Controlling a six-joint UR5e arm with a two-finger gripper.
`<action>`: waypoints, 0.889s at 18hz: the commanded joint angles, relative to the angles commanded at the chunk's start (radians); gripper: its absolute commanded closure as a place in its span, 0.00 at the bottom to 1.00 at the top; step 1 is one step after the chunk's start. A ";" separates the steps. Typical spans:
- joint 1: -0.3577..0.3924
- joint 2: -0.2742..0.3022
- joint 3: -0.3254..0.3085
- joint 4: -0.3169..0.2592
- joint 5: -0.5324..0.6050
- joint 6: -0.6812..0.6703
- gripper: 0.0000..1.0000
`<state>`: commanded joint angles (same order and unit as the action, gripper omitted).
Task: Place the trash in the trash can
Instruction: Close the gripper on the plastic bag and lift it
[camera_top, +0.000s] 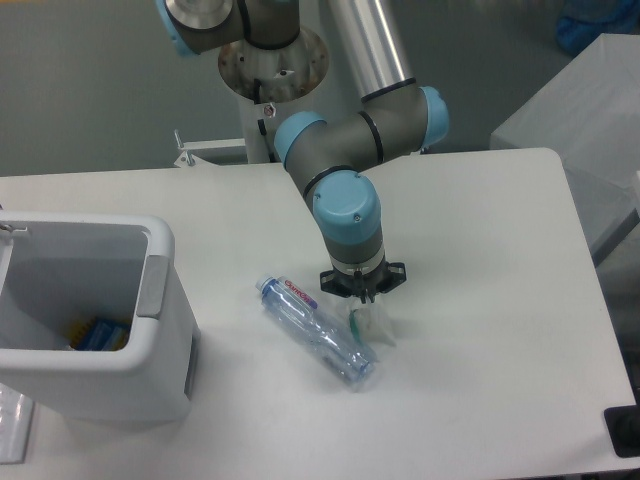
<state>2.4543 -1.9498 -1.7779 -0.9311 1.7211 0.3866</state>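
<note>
While the arm reaches straight down over the table (480, 230), the gripper (362, 298) sits on top of the crumpled wrapper (368, 322), its fingers drawn together and pinching the clear plastic. I take the bottle (315, 330) as the landmark. It lies on its side, blue cap toward the trash can (90, 315), label facing up. The wrapper is just beside the bottle, at the end away from the cap, touching it or nearly so. The trash can stands well apart from the bottle, on the cap side, with something blue and yellow at its bottom.
</note>
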 joint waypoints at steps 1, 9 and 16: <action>0.009 0.015 0.003 -0.005 -0.005 0.002 0.99; 0.100 0.158 0.099 -0.026 -0.139 0.176 0.99; 0.124 0.248 0.273 -0.111 -0.440 -0.097 0.99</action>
<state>2.5787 -1.7014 -1.5048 -1.0417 1.2813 0.2891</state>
